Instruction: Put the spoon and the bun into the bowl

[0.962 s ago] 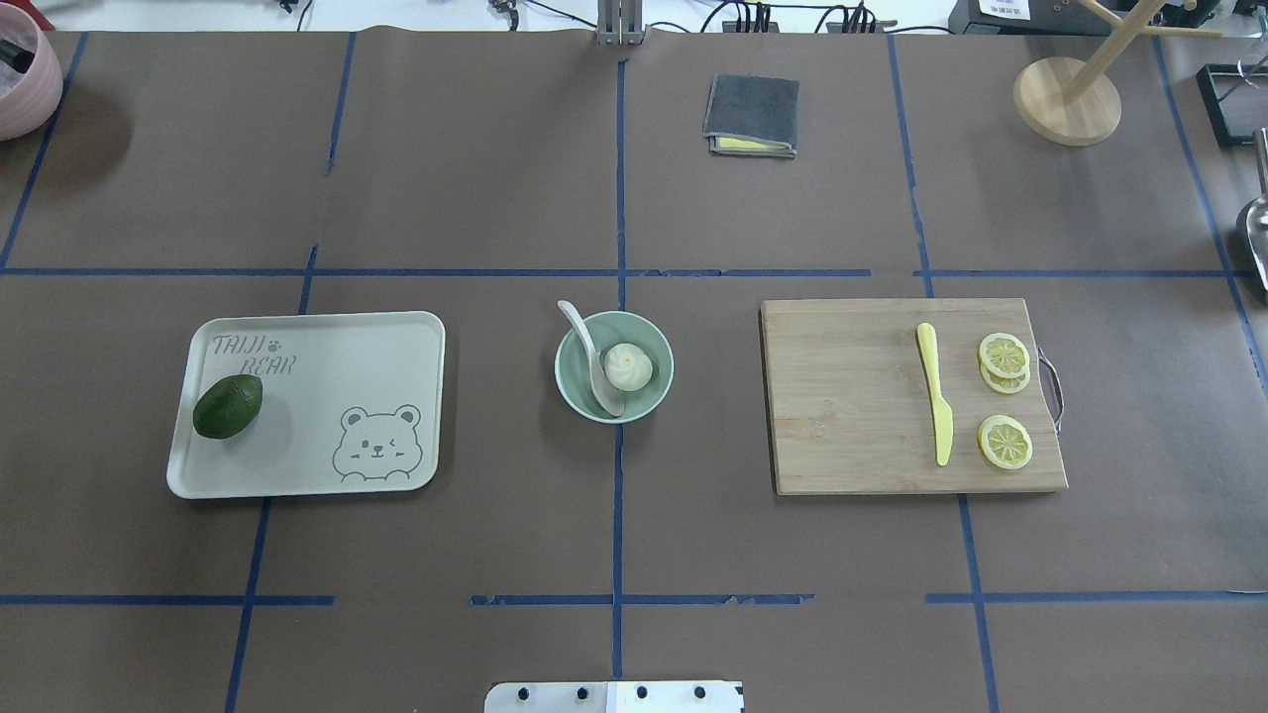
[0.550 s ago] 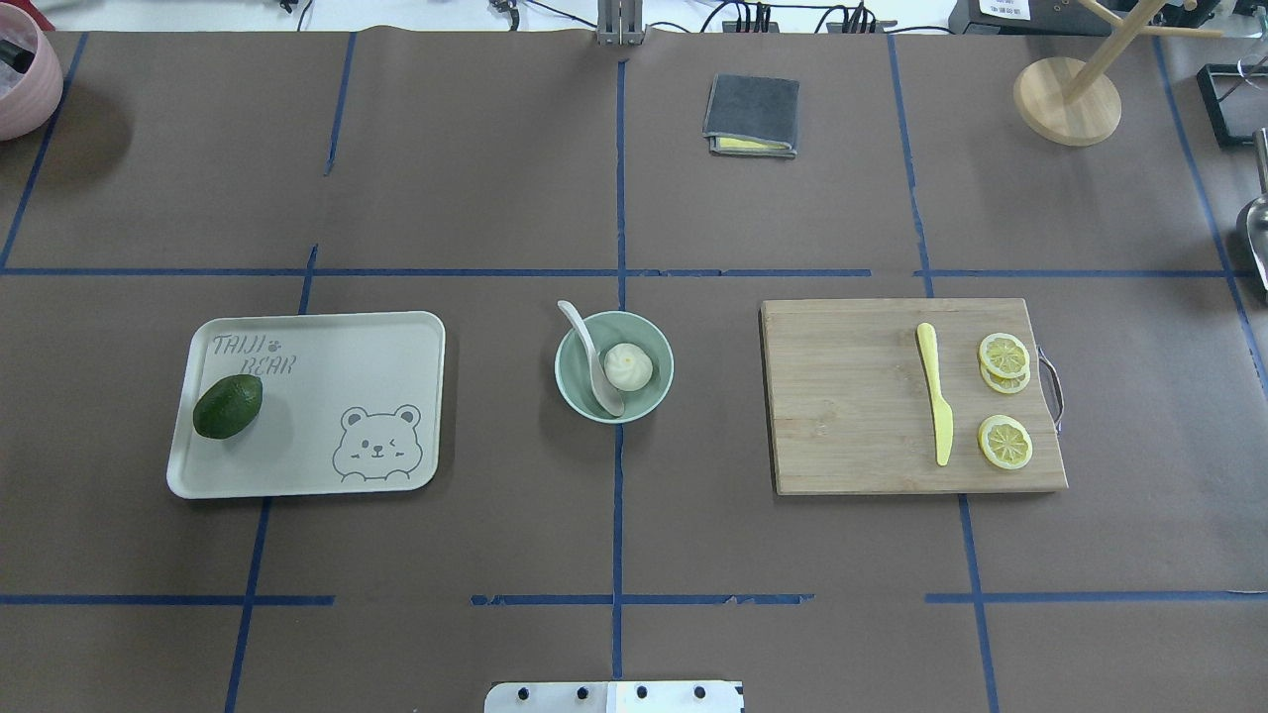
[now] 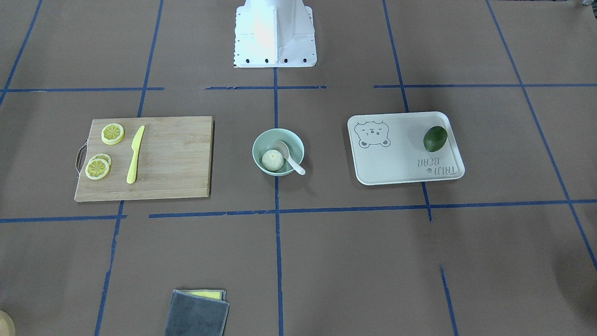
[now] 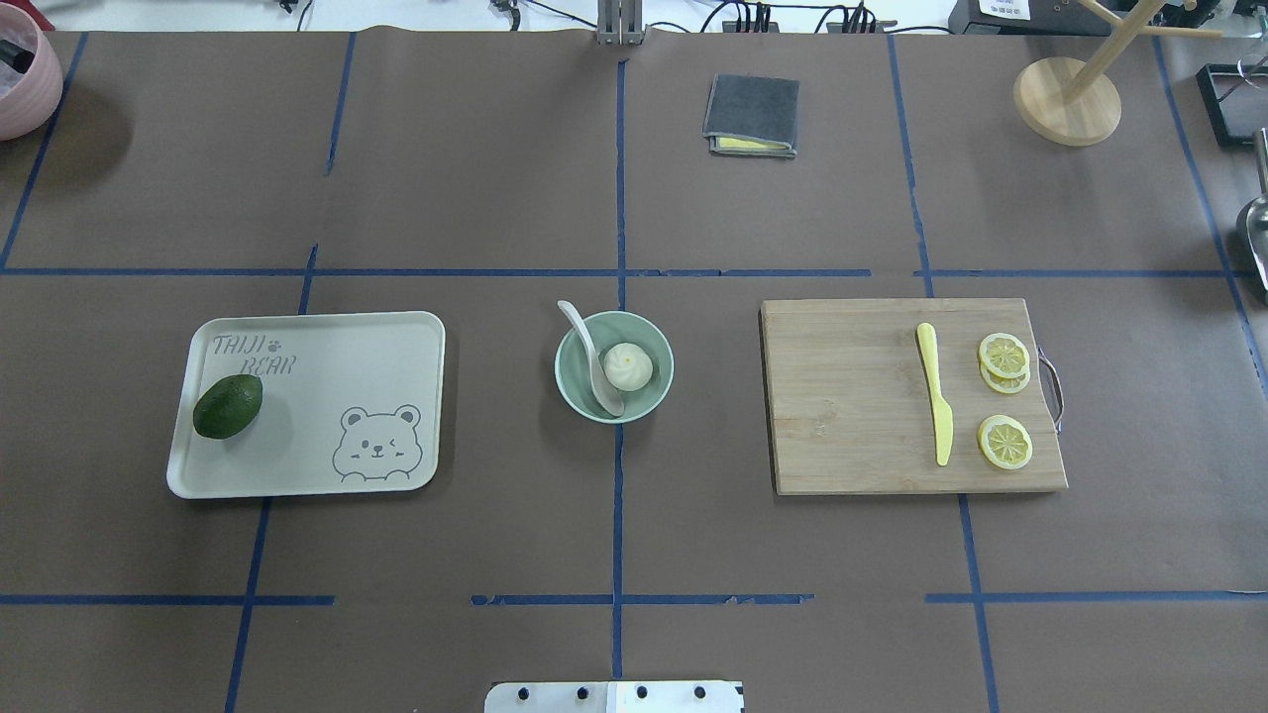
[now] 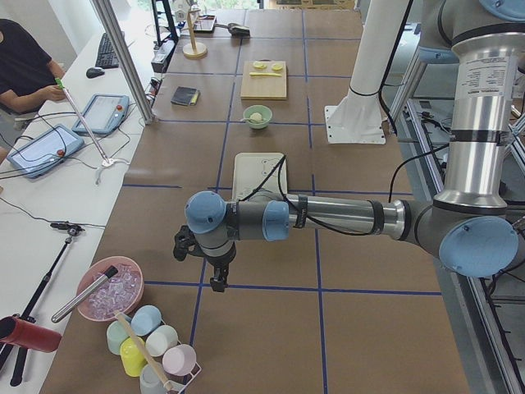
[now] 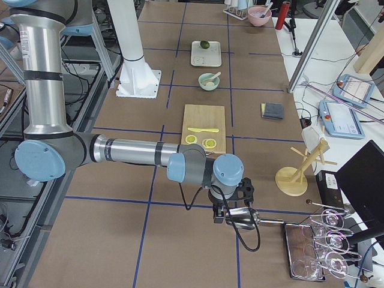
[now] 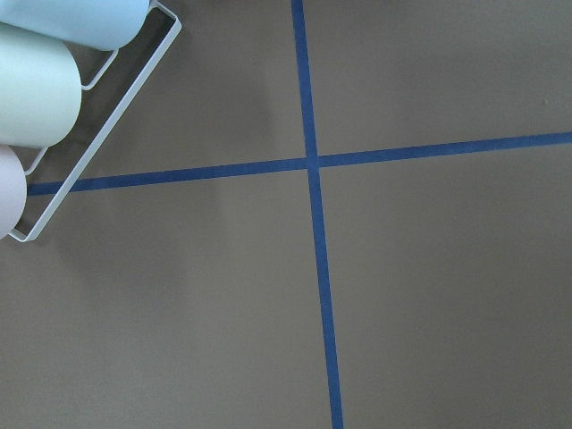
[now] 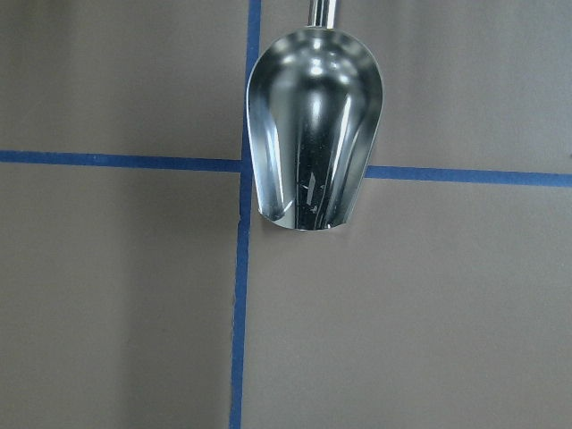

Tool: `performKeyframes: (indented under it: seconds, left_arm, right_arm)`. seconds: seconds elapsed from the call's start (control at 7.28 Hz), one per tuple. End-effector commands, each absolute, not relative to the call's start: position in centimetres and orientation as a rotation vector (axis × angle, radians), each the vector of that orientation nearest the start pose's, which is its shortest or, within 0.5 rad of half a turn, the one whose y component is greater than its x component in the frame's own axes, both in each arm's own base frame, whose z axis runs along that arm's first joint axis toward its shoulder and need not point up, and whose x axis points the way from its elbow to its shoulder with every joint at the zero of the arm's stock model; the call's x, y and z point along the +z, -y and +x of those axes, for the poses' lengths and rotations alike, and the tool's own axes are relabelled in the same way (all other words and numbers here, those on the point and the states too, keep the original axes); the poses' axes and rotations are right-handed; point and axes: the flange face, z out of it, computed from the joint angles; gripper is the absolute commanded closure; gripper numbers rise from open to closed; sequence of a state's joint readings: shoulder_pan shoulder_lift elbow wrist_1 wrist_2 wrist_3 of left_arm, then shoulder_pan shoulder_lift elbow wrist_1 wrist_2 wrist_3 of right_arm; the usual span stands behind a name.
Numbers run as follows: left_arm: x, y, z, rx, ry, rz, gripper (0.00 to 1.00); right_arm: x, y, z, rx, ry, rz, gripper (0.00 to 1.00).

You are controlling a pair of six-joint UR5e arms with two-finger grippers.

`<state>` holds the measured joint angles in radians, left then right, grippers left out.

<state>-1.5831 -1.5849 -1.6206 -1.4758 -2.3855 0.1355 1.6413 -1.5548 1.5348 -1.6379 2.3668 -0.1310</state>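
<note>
The bun (image 4: 628,366) and the spoon (image 4: 594,361) both lie in the bowl (image 4: 649,398) at mid-table, scoop down, handle leaning over the far rim toward the robot's left. The left gripper (image 5: 218,281) and right gripper (image 6: 228,215) hang at opposite table ends, neither clearly nearer. Seen only sidelong, their jaws' spread I cannot tell.

Two robot arms
Silver tubes, pale blue caps on left arm (image 5: 336,216) and right arm (image 6: 129,150); black left gripper (image 5: 218,284); white base plate (image 3: 298,51), dark screws
</note>
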Motion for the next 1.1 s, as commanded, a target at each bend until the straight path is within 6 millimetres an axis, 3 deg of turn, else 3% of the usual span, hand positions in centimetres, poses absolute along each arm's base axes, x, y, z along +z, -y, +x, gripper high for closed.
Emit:
performKeyframes:
  seconds: [0.0, 0.96]
  left_arm:
    - [63.43, 49.40, -6.69, 0.103, -0.815, 0.030, 0.00]
    - [63.37, 49.47, -6.70, 0.103, -0.813, 0.031, 0.00]
  right_arm:
    - [67.10, 48.68, 9.67, 0.003, 0.799, -0.008, 0.00]
    - [66.39, 49.27, 9.71, -0.006, 0.798, 0.009, 0.00]
